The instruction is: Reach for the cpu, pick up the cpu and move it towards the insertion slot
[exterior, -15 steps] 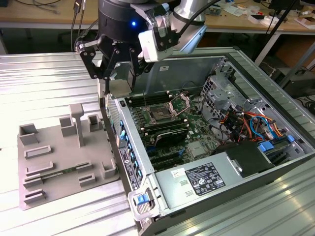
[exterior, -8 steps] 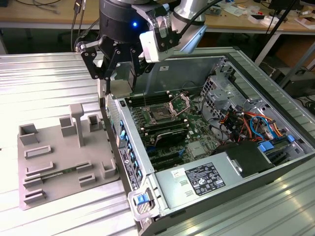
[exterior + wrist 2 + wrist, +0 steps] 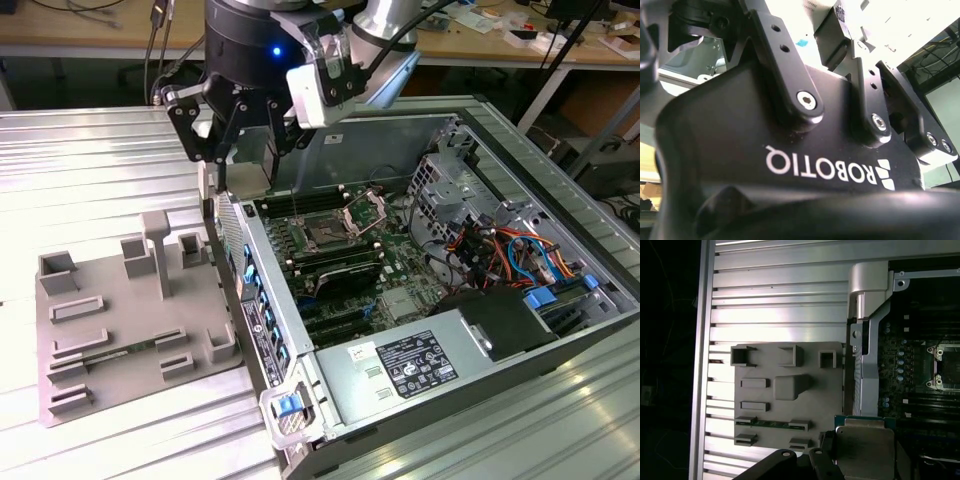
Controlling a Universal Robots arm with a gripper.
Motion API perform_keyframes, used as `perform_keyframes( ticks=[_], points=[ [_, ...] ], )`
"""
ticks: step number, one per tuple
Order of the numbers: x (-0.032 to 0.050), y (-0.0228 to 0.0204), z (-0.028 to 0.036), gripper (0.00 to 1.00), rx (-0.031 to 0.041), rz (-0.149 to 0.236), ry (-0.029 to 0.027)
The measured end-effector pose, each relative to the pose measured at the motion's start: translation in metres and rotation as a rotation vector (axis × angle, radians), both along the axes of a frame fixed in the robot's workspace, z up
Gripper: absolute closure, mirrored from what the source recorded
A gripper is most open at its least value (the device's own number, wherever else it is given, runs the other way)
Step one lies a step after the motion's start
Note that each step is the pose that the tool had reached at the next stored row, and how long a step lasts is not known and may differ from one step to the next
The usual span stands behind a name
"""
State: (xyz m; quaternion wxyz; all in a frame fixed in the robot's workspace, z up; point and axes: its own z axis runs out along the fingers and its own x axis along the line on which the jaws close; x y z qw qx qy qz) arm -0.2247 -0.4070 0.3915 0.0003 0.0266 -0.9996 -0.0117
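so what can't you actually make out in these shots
- Grip on the cpu: first wrist view; the chip runs off the picture's edge and the dark finger links cover its near side.
- Gripper fingertips: exterior view; they end against the computer case's wall, so no gap can be read.
- Insertion slot contacts: exterior view; too small.
- Scene below: second wrist view; the gripper body blocks it.

One gripper [image 3: 235, 150] is hanging over one open computer case [image 3: 480, 120]. Just beside it, one grey tray [image 3: 130, 330] is lying, and one cpu [image 3: 865, 450] is showing close under the tool, one insertion slot [image 3: 330, 235] sitting nearby.
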Motion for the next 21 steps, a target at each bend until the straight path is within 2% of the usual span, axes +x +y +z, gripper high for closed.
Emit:
perform_keyframes(
  ticks=[21],
  points=[
    [0.006, 0.0, -0.0021, 0.45, 0.0, 0.0, 0.0]
  ],
)
